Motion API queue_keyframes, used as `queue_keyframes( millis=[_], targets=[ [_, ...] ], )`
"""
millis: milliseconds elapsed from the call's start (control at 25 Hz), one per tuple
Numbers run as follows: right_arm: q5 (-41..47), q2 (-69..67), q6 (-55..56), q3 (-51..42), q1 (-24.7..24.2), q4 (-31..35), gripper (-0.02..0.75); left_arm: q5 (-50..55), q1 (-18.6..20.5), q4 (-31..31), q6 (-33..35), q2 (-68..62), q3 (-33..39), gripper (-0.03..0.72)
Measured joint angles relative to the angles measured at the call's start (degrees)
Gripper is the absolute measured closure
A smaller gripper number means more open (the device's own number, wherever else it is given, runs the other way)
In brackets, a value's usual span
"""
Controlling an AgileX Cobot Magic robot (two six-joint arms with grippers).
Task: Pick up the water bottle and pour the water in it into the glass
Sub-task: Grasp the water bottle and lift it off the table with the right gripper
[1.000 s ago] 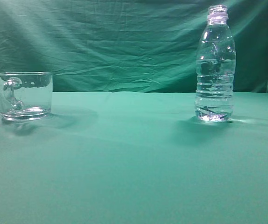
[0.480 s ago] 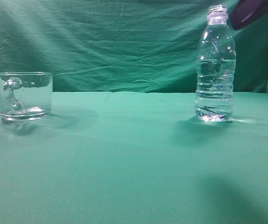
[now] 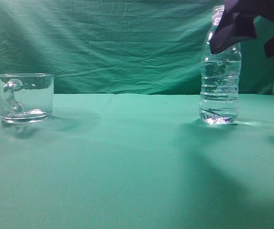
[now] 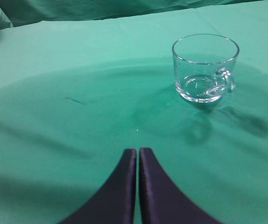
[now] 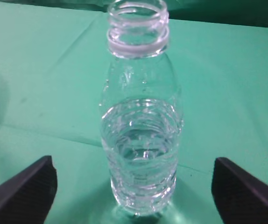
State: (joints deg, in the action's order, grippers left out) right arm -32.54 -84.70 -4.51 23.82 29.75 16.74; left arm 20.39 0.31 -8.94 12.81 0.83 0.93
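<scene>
The water bottle stands upright and uncapped at the right of the table. Water fills its lower part. The glass stands empty at the far left, handle towards the camera. My right gripper is open, high at the top right, and overlaps the bottle's neck in the exterior view. In the right wrist view the bottle stands ahead, centred between the wide-apart fingers, untouched. My left gripper is shut and empty above the cloth, with the glass ahead to its right.
A green cloth covers the table, and a wrinkled green backdrop hangs behind it. The left gripper does not show in the exterior view.
My right gripper has come down into the exterior view from the top right and now hangs beside the bottle's neck. The bottle and glass have not moved.
</scene>
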Motion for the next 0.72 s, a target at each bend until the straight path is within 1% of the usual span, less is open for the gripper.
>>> queue_keyframes(
  millis=[240, 320, 480, 720],
  targets=[
    [-15.0, -8.7, 2.6, 0.3, 0.0, -0.2, 0.113, 0.0, 0.0, 0.0, 0.0, 0.0, 0.0, 0.688],
    [-17.7, -11.6, 3.6, 0.8, 0.0, -0.2, 0.113, 0.0, 0.0, 0.0, 0.0, 0.0, 0.0, 0.688],
    [-19.9, -16.8, 4.0, 3.8, 0.0, -0.4, 0.113, 0.0, 0.0, 0.0, 0.0, 0.0, 0.0, 0.688],
    [-20.7, -22.3, 4.2, 8.8, -0.2, -0.6, 0.113, 0.0, 0.0, 0.0, 0.0, 0.0, 0.0, 0.688]
  ],
)
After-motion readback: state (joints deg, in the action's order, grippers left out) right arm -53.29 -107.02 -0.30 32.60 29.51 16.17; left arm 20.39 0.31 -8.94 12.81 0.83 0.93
